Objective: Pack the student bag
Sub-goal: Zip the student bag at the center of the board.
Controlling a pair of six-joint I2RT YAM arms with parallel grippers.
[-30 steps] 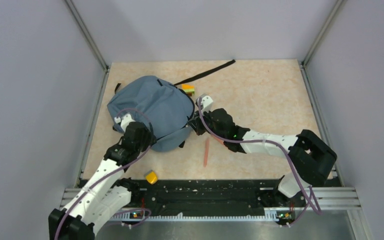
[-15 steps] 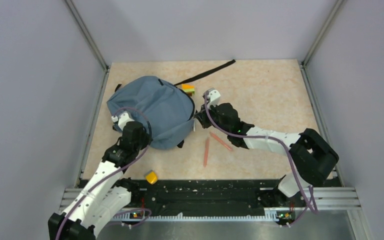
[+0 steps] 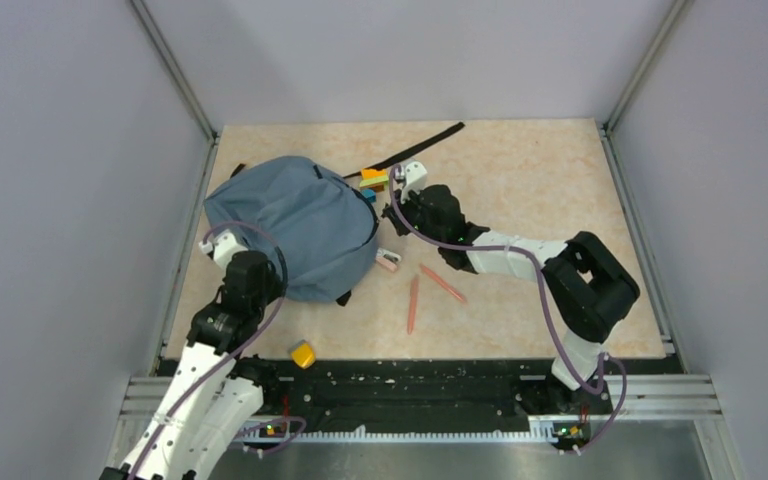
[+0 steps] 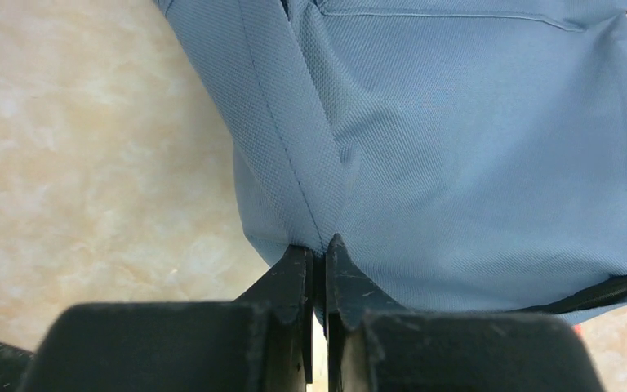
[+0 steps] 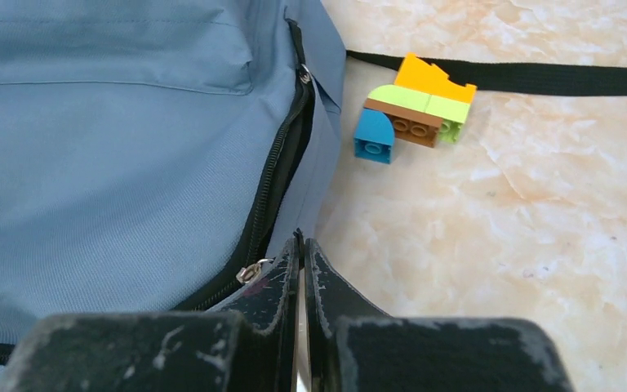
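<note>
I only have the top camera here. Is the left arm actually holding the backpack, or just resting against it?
Observer: Holding it. The left wrist view shows the left gripper with its fingers shut on a fold of the backpack at its lower edge.
Operator: And the right one?
Observer: The right gripper is shut at the backpack's edge, with a silver zipper pull just beside it. I cannot tell whether it pinches any fabric.
Operator: Do the toy bricks touch the backpack?
Observer: No. The right wrist view shows a narrow strip of table between the blue brick and the backpack.
</note>
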